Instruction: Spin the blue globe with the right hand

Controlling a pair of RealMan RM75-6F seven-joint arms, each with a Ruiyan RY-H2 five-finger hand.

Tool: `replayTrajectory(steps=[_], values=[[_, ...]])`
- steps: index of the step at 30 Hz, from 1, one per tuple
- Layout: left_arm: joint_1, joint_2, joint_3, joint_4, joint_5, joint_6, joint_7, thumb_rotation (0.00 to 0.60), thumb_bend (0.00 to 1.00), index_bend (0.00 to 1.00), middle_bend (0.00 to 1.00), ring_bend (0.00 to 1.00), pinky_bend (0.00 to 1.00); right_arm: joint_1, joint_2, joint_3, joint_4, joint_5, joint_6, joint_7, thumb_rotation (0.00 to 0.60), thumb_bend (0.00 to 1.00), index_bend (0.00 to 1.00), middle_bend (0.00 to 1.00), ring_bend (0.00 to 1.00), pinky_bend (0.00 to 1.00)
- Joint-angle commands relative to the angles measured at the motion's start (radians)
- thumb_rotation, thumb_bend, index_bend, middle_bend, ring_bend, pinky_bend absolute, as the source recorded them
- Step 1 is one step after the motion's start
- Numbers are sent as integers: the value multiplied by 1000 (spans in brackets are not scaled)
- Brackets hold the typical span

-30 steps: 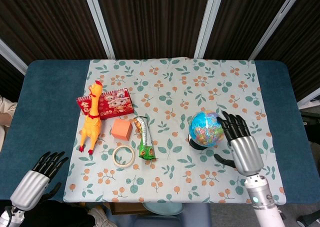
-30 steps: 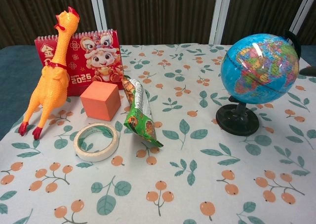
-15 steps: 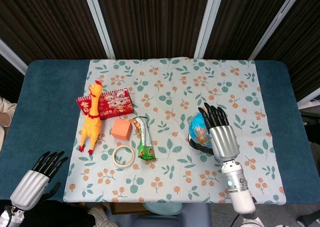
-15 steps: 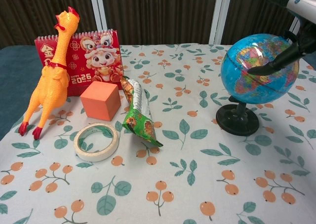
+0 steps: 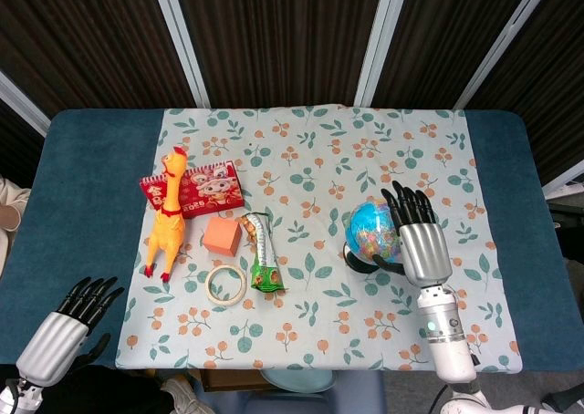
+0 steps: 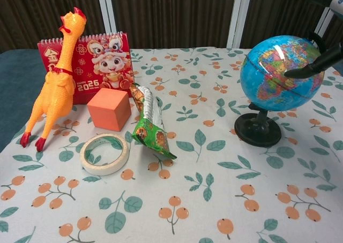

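The blue globe stands upright on its black base at the right of the floral cloth; the chest view shows its sphere large at the right. My right hand lies over the globe's right side, fingers spread and pointing away from me. In the chest view one of its fingers reaches in from the right with its tip against the sphere. It grips nothing. My left hand hangs off the table's near left corner with its fingers extended and empty.
Left of the globe lie a green snack packet, a tape ring, an orange cube, a yellow rubber chicken and a red calendar. Blue table borders the cloth on both sides.
My right hand swept left across the top of the globe, then drew back to its right side. The map pattern has shifted, so the globe has turned. The left hand stayed put.
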Motion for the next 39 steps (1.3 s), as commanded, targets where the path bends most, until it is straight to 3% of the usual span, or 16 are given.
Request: replayTrajectory(steps=[1, 12, 32, 39], values=[[-1, 0, -1, 1, -2, -4, 0, 600, 466, 0, 0, 0, 0, 1, 6, -6, 3, 2, 4, 2, 600, 52, 0, 0, 0, 0], [-2, -2, -2, 3, -7, -11, 1, 600, 465, 0, 0, 0, 0, -1, 29, -25, 30, 12, 16, 18, 600, 53, 0, 0, 0, 0], [-9, -21, -5, 2, -33, -55, 34, 600, 464, 0, 0, 0, 0, 22, 51, -22, 208, 101, -39, 127, 600, 53, 0, 0, 0, 0], [-7, -16, -7, 2, -38, -49, 22, 600, 464, 0, 0, 0, 0, 10, 80, -57, 224, 54, -24, 140, 600, 52, 0, 0, 0, 0]])
